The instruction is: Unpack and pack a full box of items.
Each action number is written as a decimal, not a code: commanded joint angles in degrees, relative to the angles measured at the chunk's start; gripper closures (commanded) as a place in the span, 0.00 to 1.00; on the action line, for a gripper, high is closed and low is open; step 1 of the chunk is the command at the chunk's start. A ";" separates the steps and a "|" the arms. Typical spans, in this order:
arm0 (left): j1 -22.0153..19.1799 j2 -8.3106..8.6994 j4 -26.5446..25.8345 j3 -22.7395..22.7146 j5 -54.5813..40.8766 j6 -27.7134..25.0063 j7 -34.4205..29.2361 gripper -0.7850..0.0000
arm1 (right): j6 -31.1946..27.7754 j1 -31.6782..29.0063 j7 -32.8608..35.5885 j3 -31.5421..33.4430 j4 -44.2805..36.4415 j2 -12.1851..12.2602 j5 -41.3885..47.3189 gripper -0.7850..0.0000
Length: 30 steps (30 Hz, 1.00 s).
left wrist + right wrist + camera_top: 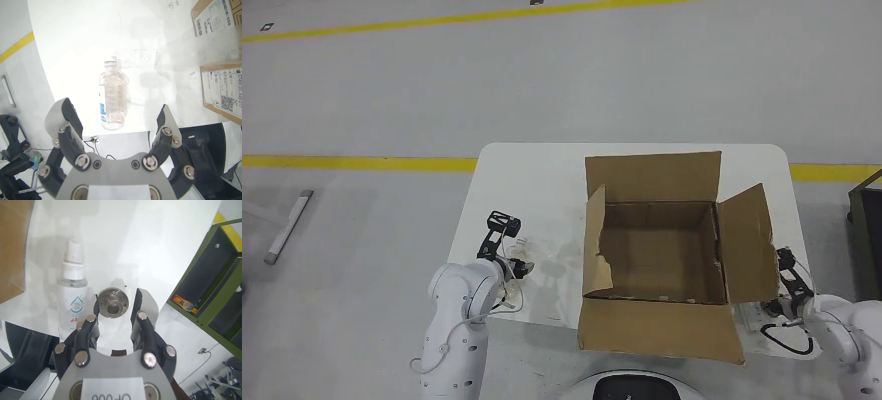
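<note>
The box (662,325) stands open in the middle of the tabletop (542,170), all flaps folded out. We see only bare cardboard inside it, so we judge the unpacking done and the packing ahead.

Left side: the left claw (115,106) hangs wide open above a clear bottle (113,102). The bottle lies on its side left of the box, with its base close to the near edge of the tabletop. We expect this bottle to be light, thin-walled and slick. It looks nearly empty, so it may dent under a hard squeeze. Take hold across the middle of the body, over the label band, not at the neck. A round body may roll away from a one-sided touch.

Right side: the right claw (116,300) is partly open, with one finger on either side of a round metal flange (113,305) on the tabletop right of the box. We cannot confirm a firm grip. One pad sits at the rim and the other stands just off it. The flange will be heavy for its size, rigid and smooth, so grip it across the rim.

A spray bottle (72,294) lies just beside the flange, on the box side. It is stiffer than the clear bottle, and its body is the safe hold (the pump head is not).
</note>
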 commanded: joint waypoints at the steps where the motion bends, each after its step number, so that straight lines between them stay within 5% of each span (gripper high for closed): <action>1: 0.00 0.00 0.00 0.00 0.00 0.00 0.00 0.00 | 1.44 -0.56 -1.94 2.06 -2.21 0.03 2.11 0.58; 3: 0.00 0.00 0.00 0.00 0.00 0.00 0.00 0.00 | 3.64 -1.39 -5.52 4.94 -4.95 0.01 4.65 0.67; 5: 0.00 0.00 0.00 0.00 0.00 0.00 0.00 0.00 | 6.26 -2.37 -10.35 7.73 -7.36 -0.15 8.16 0.95; 6: 0.00 0.00 0.00 0.00 0.00 0.00 0.00 0.00 | 7.86 -2.54 -14.99 9.46 -9.69 -0.26 9.51 1.00; 11: 0.00 0.00 0.00 0.00 0.00 0.00 0.00 0.00 | 9.94 -5.27 -23.60 11.03 -15.37 -0.79 15.61 1.00; 30: 0.00 0.00 0.00 0.00 0.00 0.00 0.00 0.00 | 10.81 -1.74 -25.53 4.37 -15.06 -0.97 21.53 1.00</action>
